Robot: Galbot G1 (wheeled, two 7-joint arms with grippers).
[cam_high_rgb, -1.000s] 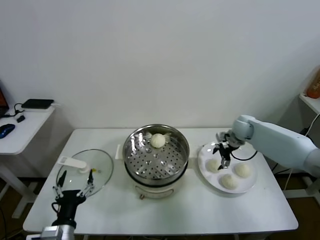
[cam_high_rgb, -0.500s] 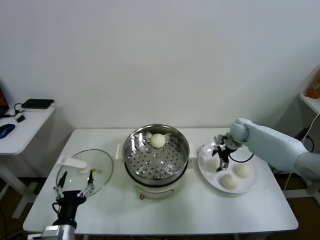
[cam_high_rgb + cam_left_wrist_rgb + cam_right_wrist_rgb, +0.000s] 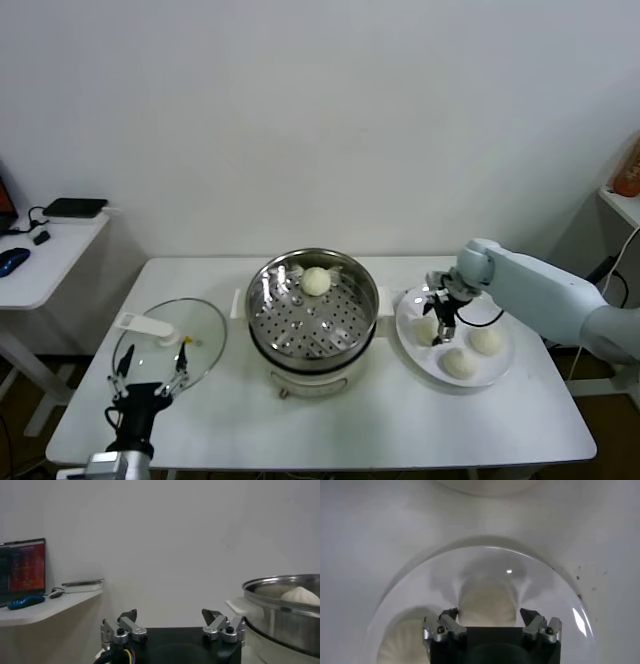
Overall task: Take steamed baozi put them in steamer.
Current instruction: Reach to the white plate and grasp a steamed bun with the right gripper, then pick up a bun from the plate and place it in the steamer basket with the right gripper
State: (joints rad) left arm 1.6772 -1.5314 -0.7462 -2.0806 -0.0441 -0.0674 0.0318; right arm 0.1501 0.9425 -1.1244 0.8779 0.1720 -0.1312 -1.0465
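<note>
At the near left corner of the table (image 3: 330, 430), the left gripper (image 3: 148, 378) is idling with its fingers spread apart, hanging over the near edge of the glass lid (image 3: 170, 345) and far from any bun.

At mid-table, the steamer (image 3: 313, 305) is already holding one baozi (image 3: 316, 281) at about 12 o'clock on its perforated floor, with most of that floor bare.

To the steamer's 3 o'clock, the plate (image 3: 500, 375) is carrying three more buns. The right gripper (image 3: 440, 325) is poised at the plate's 10 o'clock bun (image 3: 428, 328), jaws parted. In the right wrist view, that bun (image 3: 486, 605) is lying dead ahead of the gripper (image 3: 490, 620), centred between the two fingertips (image 3: 451, 615), with nothing gripped yet; whether the tips are touching the dough cannot be told. The bun is round, so no long axis is dictating wrist angle. A squeeze looks like the coming move.

The other two buns are sitting at roughly 6 o'clock (image 3: 459, 363) and 3 o'clock (image 3: 486, 340) on the plate, near the target. The right arm is by far the nearer to all three.
</note>
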